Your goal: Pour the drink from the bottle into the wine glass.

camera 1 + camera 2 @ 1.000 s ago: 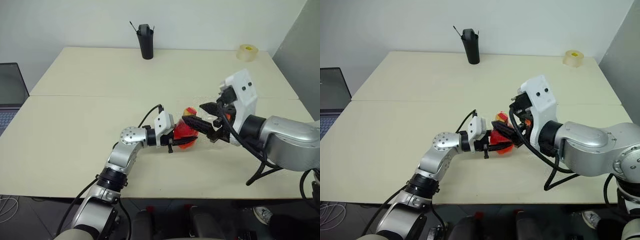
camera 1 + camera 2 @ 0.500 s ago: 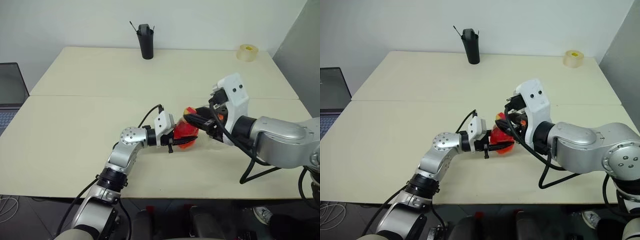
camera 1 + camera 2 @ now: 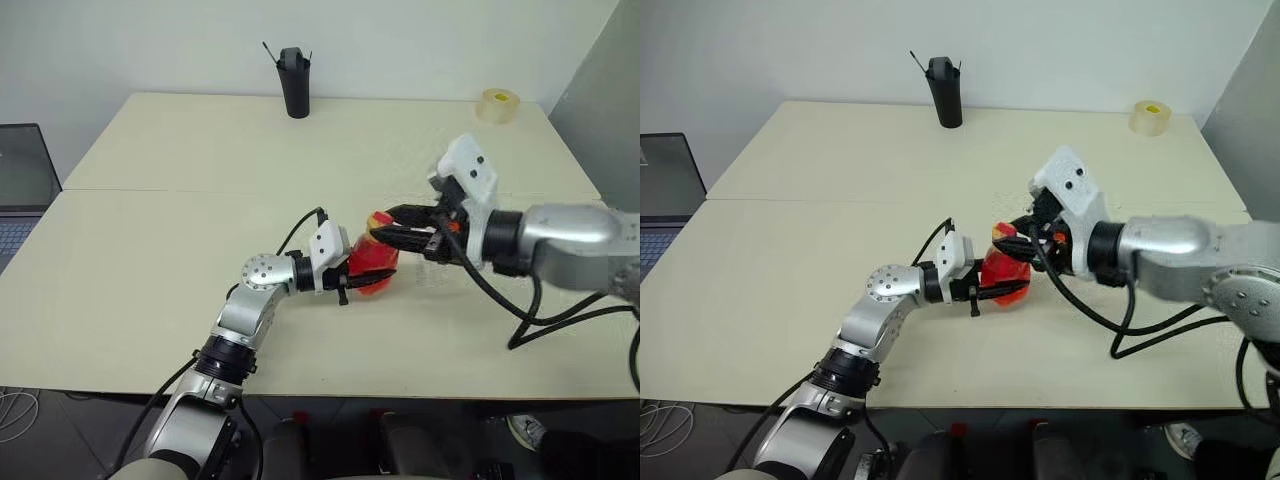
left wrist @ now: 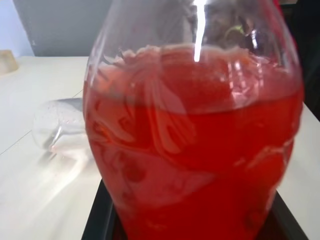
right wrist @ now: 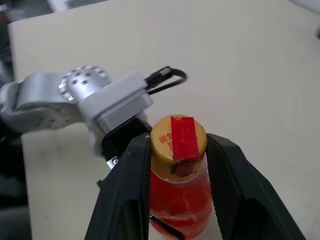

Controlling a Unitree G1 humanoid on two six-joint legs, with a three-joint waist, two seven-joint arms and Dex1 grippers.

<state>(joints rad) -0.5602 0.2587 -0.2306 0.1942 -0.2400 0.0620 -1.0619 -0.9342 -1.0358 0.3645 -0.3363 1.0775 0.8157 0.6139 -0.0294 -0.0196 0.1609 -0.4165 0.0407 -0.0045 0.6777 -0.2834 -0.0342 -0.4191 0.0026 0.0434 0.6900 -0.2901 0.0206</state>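
Table (image 3: 150, 290): cream, seamed top.
Black cup (image 3: 294, 83): at the far edge.
Tape roll (image 3: 497, 104): right of the cup.
Wine glass (image 4: 60, 125): lying on its side.

place: office or lab test room | shown by: two plain cream tables (image 3: 200, 150) pushed edge to edge against a bare white wall (image 3: 400, 40) | on the tables: black cup (image 3: 294, 83) at the far edge by the wall, tape roll (image 3: 498, 104) at the far right corner | left of the tables: open laptop (image 3: 20, 185)
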